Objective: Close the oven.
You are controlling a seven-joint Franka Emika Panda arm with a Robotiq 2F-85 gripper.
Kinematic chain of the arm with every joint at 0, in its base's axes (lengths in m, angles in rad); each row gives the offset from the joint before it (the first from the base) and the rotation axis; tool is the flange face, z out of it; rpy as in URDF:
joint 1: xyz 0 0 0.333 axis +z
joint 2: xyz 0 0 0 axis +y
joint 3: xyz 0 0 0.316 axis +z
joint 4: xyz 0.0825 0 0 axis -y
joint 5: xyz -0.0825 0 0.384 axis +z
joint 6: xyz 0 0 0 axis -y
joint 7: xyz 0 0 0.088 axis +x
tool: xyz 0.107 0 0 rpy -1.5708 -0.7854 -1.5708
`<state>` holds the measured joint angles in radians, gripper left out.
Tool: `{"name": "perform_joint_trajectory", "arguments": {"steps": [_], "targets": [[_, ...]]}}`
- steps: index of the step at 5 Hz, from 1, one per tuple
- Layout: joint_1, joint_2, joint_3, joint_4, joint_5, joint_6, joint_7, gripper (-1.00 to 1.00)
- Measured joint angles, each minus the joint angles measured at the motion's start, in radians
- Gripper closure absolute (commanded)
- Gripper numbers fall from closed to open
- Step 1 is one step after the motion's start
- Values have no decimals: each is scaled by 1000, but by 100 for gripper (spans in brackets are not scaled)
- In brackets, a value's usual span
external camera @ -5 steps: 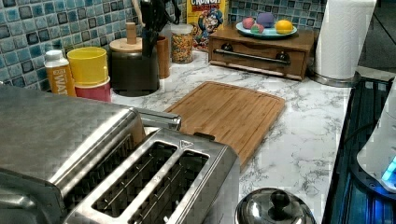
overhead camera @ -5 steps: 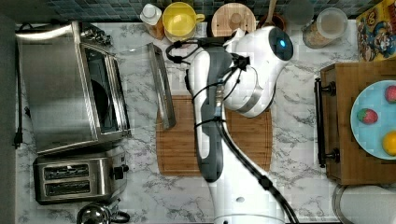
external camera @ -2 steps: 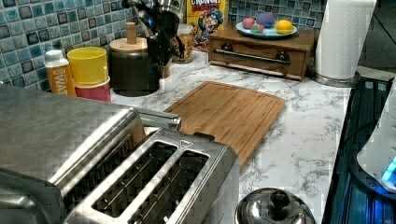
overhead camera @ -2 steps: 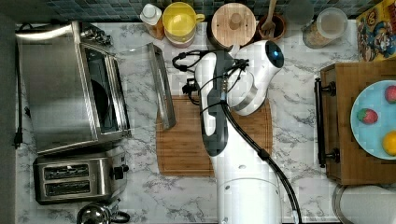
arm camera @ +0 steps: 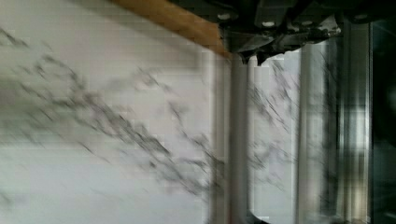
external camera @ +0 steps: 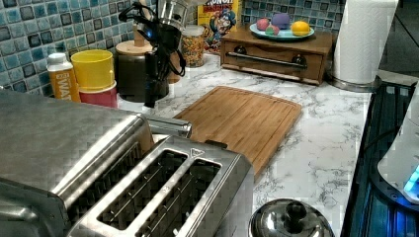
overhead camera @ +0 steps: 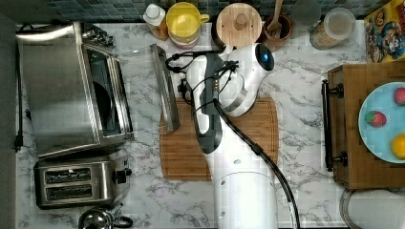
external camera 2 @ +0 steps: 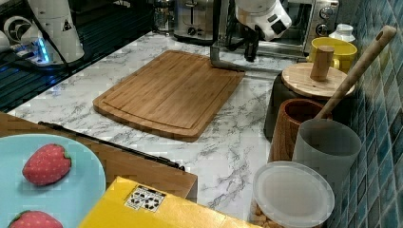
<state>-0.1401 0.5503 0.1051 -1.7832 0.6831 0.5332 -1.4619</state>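
Marble counter (overhead camera: 296, 124) with a blue tile backsplash, crowded with kitchen gear. Oven (overhead camera: 62, 100) sits at the top view's left, against the far wall, with a two-slot toaster (overhead camera: 79, 183) just beside it on the near side. Oven door (overhead camera: 143, 86) is swung down, glass lying roughly flat over the counter; its bar handle (overhead camera: 165, 88) is the outermost edge, running along the top view's left edge of the cutting board (overhead camera: 239, 143).

Gripper (external camera: 150, 96) hangs well above the counter, close to the handle on the side away from the oven, near the handle's middle. In the right view the gripper (external camera 2: 250, 50) points down beside the handle. In the wrist view the handle (arm camera: 238, 140) runs straight out from under the fingertips (arm camera: 254, 56), which look close together with little gap; whether they are fully pressed together, cannot tell.

Step in hand, as judged: approach is about complete, door not yet lifted. No contact with the handle confirmed.

Next move calls for: get the fingers under or behind the bar, then push up and toward the oven along the door's hinge arc until the glass meets the front. Risk: fingers slipping off the smooth bar partway, letting the door drop back.
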Motion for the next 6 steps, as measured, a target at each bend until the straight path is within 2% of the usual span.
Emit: {"name": "perform_joint_trajectory", "arguments": {"steps": [2,3,6], "targets": [[19,3,33,22,-21,35,-11,100],[51,14,19,47,-96,45,-10,100],[126,95,-8,108,-161,49,65,100]]}}
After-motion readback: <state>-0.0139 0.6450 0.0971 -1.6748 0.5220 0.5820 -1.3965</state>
